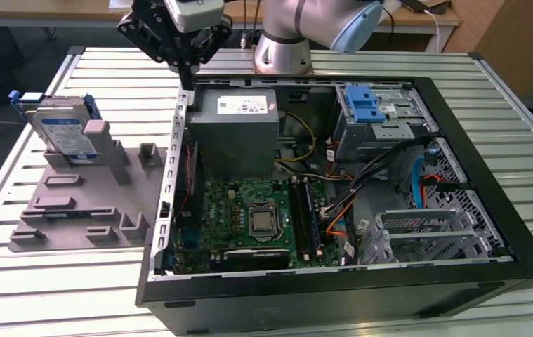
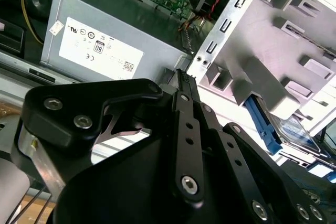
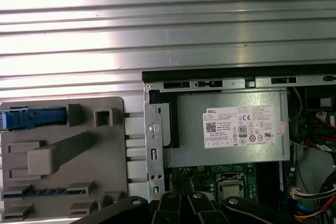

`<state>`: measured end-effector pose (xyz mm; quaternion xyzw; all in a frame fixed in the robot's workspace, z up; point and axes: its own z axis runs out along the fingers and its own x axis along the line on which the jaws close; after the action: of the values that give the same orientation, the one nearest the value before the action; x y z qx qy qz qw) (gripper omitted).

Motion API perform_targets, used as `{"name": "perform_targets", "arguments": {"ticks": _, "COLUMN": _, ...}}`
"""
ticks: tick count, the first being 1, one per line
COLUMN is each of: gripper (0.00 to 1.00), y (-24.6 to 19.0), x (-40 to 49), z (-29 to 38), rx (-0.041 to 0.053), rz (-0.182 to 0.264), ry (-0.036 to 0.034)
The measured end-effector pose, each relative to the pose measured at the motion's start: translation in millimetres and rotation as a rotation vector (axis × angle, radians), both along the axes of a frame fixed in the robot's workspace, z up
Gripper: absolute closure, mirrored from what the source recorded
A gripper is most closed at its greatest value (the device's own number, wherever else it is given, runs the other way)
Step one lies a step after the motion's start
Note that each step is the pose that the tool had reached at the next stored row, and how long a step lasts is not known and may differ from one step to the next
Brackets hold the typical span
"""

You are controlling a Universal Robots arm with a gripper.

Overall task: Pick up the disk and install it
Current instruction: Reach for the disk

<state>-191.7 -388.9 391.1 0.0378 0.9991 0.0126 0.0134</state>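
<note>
Exterior view, with both wrist views. The black, multi-link end effector (image 1: 187, 77) hangs from the silver-grey arm above the far edge of the open black desktop computer case (image 1: 491, 210). Its tip is over the case wall on the exterior view's left, just beside the large grey power supply box with a white sticker (image 1: 238, 133). In the second wrist view the end effector (image 2: 181, 75) has its fingers pressed together with nothing between them, and the power supply box (image 2: 105, 40) lies beyond the tip.

The flat silver hard disk with a white-and-blue label and blue plastic carrier frame (image 1: 64, 133) stands on edge, leaning slightly. It sits in a slot at the far end of a grey moulded fixture plate (image 1: 79, 203), which lies on the slatted metal surface (image 1: 510, 91) at the exterior view's left of the case. The disk is well apart from the end effector and untouched. In the first wrist view the disk (image 3: 31, 119) shows as a blue strip seen edge-on in the fixture plate (image 3: 63, 150); in the second wrist view its blue frame (image 2: 262, 124) shows past the fixture's blocks.

Inside the case lie a green motherboard (image 1: 247, 217) and a grey metal drive cage with a blue plastic latch (image 1: 374, 112).
</note>
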Motion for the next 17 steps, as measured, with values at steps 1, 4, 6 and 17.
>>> {"name": "perform_targets", "arguments": {"ticks": 1, "gripper": 0.89, "y": 0.1, "x": -0.9, "z": 0.0, "rx": 0.0000, "rz": 0.000, "ry": 0.0000}}
{"name": "perform_targets", "arguments": {"ticks": 4, "gripper": 0.89, "y": 0.2, "x": -3.4, "z": -0.2, "rx": 0.0000, "rz": 0.000, "ry": -0.0001}}
{"name": "perform_targets", "arguments": {"ticks": 6, "gripper": 0.89, "y": 0.2, "x": -4.9, "z": -0.2, "rx": -0.0001, "rz": 0.000, "ry": 0.0000}}
{"name": "perform_targets", "arguments": {"ticks": 17, "gripper": 0.89, "y": 0.8, "x": -13.6, "z": -0.6, "rx": 0.0000, "rz": 0.000, "ry": 0.0000}}
